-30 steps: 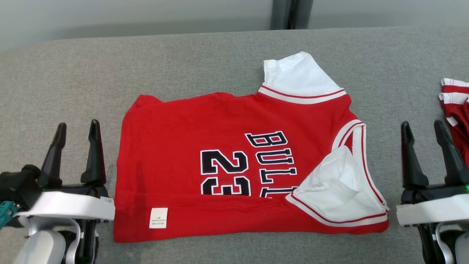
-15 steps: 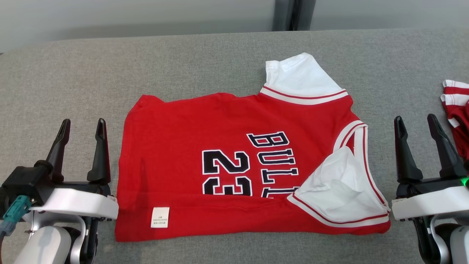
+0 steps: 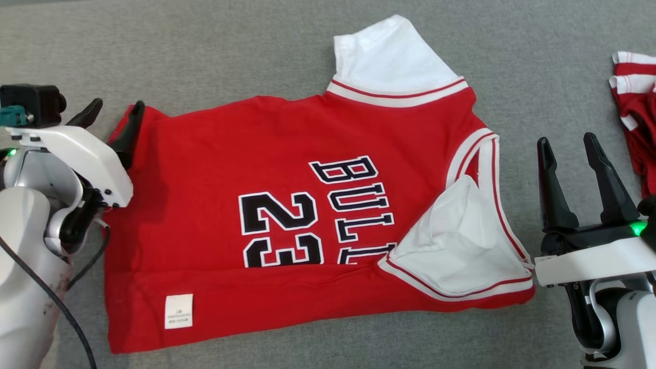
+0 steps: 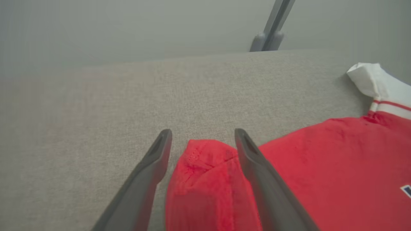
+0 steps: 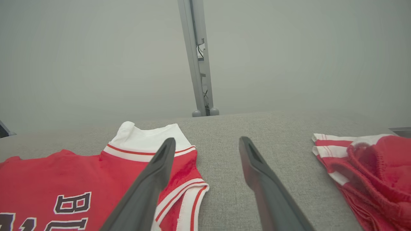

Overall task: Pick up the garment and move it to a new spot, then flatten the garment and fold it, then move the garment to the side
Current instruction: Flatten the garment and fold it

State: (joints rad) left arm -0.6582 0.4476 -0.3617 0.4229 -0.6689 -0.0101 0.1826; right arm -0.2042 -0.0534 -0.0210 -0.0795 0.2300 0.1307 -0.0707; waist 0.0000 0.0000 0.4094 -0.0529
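Note:
The garment (image 3: 287, 154) is a red jersey with "23" and black lettering, white sleeves and a white label. It lies partly folded on the grey fabric surface (image 3: 205, 51). My left gripper (image 3: 117, 105) is open at the garment's far left corner. In the left wrist view that red corner (image 4: 205, 160) sits between the spread fingers of the left gripper (image 4: 203, 132). My right gripper (image 3: 566, 139) stands open just right of the garment's white-trimmed edge, with nothing between its fingers. The right wrist view shows the right gripper (image 5: 207, 139) over bare surface, with the garment (image 5: 48, 173) to its left.
A second red and white striped cloth (image 3: 635, 113) lies bunched at the right edge, also seen as a crumpled red cloth (image 5: 369, 166) from the right wrist. A grey post (image 5: 199, 64) stands behind the surface's far edge.
The head camera has tipped down and shifted. My left arm has moved forward along the garment's left edge to its far corner. The right gripper has stayed beside the right edge.

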